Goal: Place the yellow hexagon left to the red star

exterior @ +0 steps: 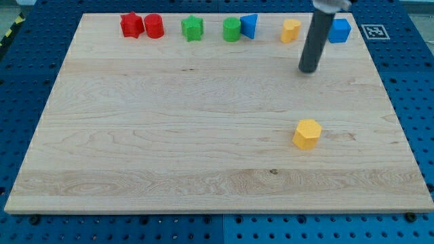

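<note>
Yellow hexagon block point(307, 133) sits alone on the pale wooden board point(169, 135), in the view's lower right, well apart from everything else. Red star block point(131, 25) is far off at the view's top left, first in a row along the top edge, w/ a red cylinder block point(154, 26) touching or just beside it on the view's right. So the hexagon is on the view's right of the star, w/ most of the board btwn them.

Rest of top row, going to the view's right: green star block point(192, 28), then a green cylinder block point(232, 30) touching a blue triangular block point(249, 26), then a second yellow block point(291, 30), heart-shaped, then a blue cube block point(340, 30).

My tip point(309, 70) is the end of a plain dark rod, nothing to spread or pinch; it stands on bare wood, above the yellow hexagon in the view and apart from it, below the gap btwn the yellow top-row block and the blue cube, touching no block.

Blue pegboard table point(27, 81) surrounds the board.
</note>
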Robot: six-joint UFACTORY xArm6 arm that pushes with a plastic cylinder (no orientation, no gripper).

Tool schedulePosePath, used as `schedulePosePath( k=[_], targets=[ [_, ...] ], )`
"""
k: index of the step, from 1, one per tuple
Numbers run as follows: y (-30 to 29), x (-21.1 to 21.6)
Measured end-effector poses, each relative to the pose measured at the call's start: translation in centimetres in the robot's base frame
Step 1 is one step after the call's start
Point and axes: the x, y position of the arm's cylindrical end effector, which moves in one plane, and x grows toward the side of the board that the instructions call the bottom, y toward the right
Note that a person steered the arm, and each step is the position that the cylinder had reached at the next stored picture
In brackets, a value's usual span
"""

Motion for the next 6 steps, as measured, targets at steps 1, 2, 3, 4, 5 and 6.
schedulePosePath(
  k=[1, 2, 3, 4, 5, 6],
  targets=[
    [2.0, 5.3],
    [4.8, 11.6],
    [5.3, 16.7],
    [3.6, 17.2],
    [1.8, 17.1],
    [1.8, 15.9]
  ],
)
